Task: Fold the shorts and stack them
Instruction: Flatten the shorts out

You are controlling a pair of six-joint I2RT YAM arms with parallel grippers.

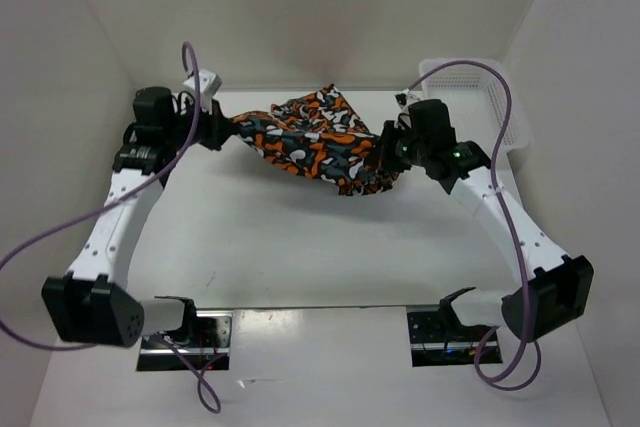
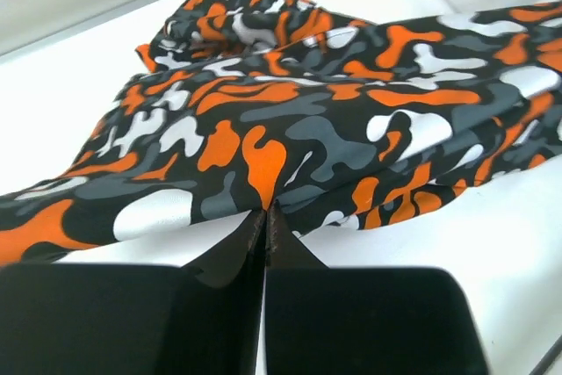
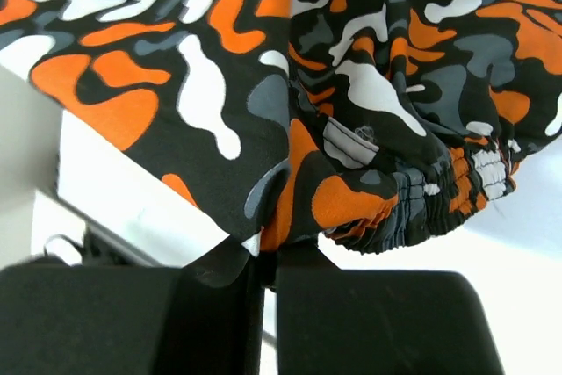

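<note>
I have the left gripper [image 2: 266, 211] pinched flat on a smooth edge of the shorts [image 1: 310, 137], and the right gripper [image 3: 268, 248] clamped just beside the gathered elastic waistband. The soft cloth sags between them over the white table [image 1: 300, 247], with the mesh basket [image 1: 505, 97] near the right arm.

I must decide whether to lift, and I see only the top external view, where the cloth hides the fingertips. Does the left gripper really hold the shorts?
Observer: Yes. The left wrist view shows the left gripper shut on the near edge of the shorts, pinched at the very tips.
Operator: And on the other side, which part is held?
Observer: The right wrist view shows the right gripper shut on a fold just beside the gathered elastic waistband.
</note>
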